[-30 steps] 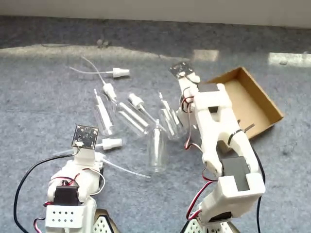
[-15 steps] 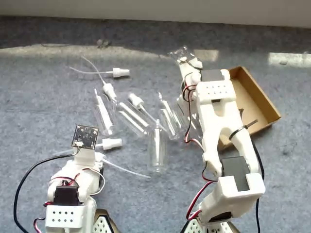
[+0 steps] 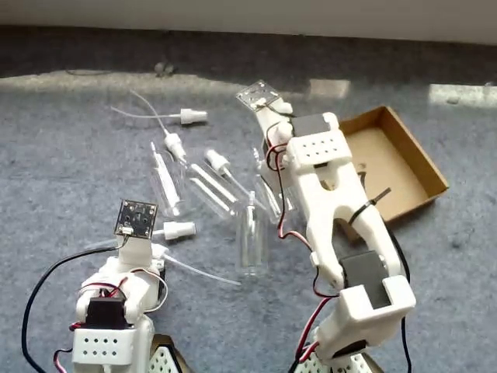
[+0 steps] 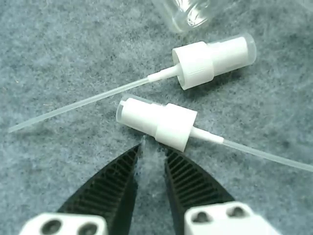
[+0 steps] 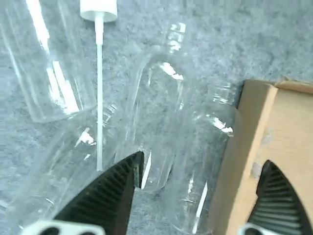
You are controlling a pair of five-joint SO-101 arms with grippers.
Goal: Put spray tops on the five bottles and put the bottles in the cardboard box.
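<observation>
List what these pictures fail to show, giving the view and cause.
High view: the right arm covers the bottles beside the cardboard box; their count is unclear.
Right wrist view: the box's inside is cut by the edge.
Left wrist view: one bottle is cut by the edge.

Soft daylight; bright patches on far table; glare streaks on bottles.

bottles clustered centre | cardboard box right of them | spray tops left and behind
</observation>
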